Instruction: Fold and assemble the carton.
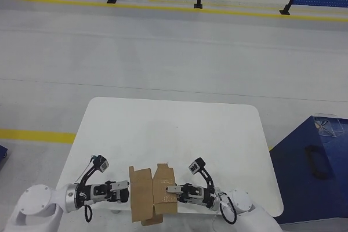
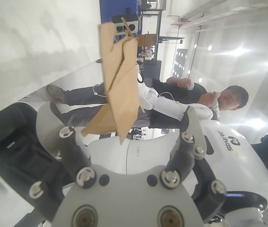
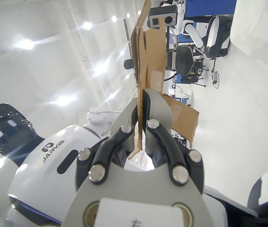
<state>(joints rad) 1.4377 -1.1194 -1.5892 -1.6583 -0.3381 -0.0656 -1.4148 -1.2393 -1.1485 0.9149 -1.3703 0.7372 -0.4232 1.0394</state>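
Carton [image 1: 142, 192]: creased, flattened brown cardboard

Left hand [image 2: 121, 109]: grey base [image 2: 124, 190], black links [image 2: 73, 152], silver screws [image 2: 85, 177]

The carton [image 1: 148, 194] sits in the right pincer [image 1: 169, 189], left pincer [image 1: 126, 192] just beside.

We see a white table [image 1: 174, 133] with rounded corners and a smooth matte top. It stands on a pale grey floor [image 1: 162, 52], and a yellow line [image 1: 29, 136] on that floor passes beneath it.
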